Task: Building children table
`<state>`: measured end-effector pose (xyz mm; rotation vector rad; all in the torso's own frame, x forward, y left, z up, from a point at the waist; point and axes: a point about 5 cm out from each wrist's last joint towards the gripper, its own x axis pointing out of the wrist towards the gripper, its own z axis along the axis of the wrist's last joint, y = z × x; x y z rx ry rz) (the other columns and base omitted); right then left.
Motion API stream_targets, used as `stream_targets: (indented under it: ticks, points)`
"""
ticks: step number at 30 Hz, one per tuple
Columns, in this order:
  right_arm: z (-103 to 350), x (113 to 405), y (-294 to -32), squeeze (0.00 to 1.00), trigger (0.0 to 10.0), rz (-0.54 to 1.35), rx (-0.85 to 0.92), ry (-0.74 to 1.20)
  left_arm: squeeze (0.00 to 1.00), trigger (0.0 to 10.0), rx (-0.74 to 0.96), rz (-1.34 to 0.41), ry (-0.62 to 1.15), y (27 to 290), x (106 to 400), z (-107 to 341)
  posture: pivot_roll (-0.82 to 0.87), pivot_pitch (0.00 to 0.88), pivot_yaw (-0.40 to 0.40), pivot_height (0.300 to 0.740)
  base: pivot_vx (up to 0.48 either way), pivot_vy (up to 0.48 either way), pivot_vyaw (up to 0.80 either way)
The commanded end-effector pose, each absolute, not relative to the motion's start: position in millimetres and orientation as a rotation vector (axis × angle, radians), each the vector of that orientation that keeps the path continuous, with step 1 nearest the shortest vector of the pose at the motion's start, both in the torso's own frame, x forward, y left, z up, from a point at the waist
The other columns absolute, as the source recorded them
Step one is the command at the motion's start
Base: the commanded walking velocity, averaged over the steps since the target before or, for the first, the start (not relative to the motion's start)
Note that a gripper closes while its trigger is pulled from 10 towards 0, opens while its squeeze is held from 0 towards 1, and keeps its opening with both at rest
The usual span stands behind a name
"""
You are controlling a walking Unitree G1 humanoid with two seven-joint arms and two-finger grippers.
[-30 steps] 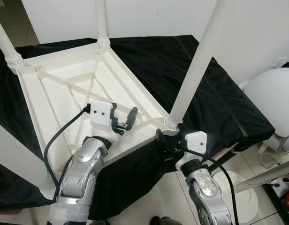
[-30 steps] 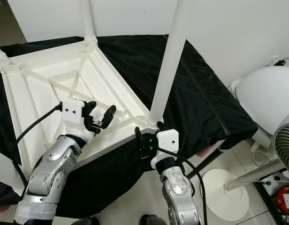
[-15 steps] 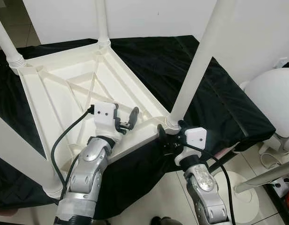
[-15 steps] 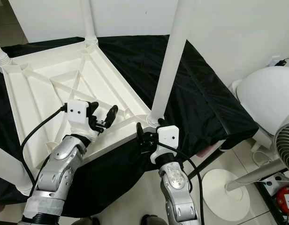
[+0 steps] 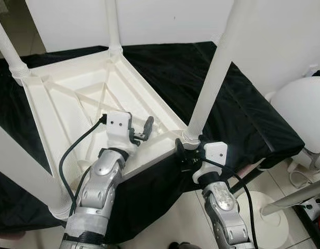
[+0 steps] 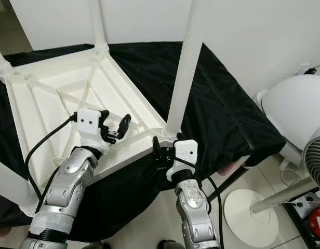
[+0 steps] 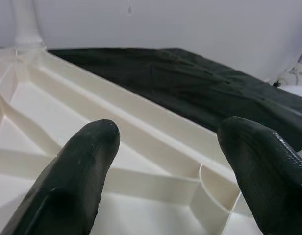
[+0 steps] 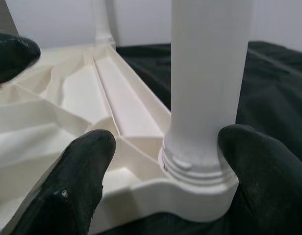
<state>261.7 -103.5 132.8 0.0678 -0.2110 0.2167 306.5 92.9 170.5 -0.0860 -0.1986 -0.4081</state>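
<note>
The white plastic children's table (image 5: 61, 98) lies upside down on a black cloth, its ribbed underside facing up. Several white legs stand up from its corners. The nearest right leg (image 5: 212, 78) is seated in its corner socket (image 8: 200, 186). My right gripper (image 5: 188, 152) is open at that corner, with one black finger (image 8: 77, 181) on each side of the socket and the leg (image 8: 210, 73) rising between them. My left gripper (image 5: 140, 129) hovers open just above the ribs near the same corner, holding nothing; its fingertips (image 7: 77, 171) are inside the table's edge.
The black cloth (image 5: 238, 104) covers a low platform whose front edge drops to a tiled floor beside my arms. A large white fan (image 5: 305, 109) with a round base (image 6: 251, 210) stands at the right. A white wall is behind.
Both arms have edged slightly forward toward the table's near right corner. Both grippers stay open, and the table has not moved.
</note>
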Motion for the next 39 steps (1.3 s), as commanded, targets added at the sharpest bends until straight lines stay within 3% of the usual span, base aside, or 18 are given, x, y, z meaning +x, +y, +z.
stream_targets:
  ticks: [1, 13, 23, 30, 39]
  points:
    - [130, 262, -104, 0.00, 10.0, 0.206, 0.074, -0.205, 0.00, 10.0, -0.055, -0.476, -0.194, 87, 307, 168, -0.02, 0.041, 0.021, 0.740, 0.000, 0.000, 0.00]
    - [135, 265, -108, 0.00, 10.0, 0.202, 0.060, -0.231, 0.00, 10.0, -0.004, -0.490, -0.227, 92, 317, 176, -0.01, 0.066, 0.027, 0.740, 0.000, 0.000, 0.00]
    - [141, 249, -97, 0.00, 10.0, 0.434, 0.044, -0.218, 0.00, 10.0, 0.094, -0.654, -0.246, 85, 297, 176, 0.01, 0.099, 0.008, 0.740, 0.000, 0.000, 0.00]
    - [150, 264, -99, 0.00, 10.0, 0.568, 0.030, -0.216, 0.00, 10.0, 0.083, -0.824, -0.246, 77, 281, 184, 0.01, 0.114, -0.001, 0.740, 0.000, 0.000, 0.00]
    - [148, 289, -124, 0.00, 10.0, 0.678, -0.048, -0.149, 0.00, 10.0, -0.016, -1.029, -0.165, 85, 257, 192, 0.03, 0.112, -0.011, 0.740, 0.000, 0.000, 0.00]
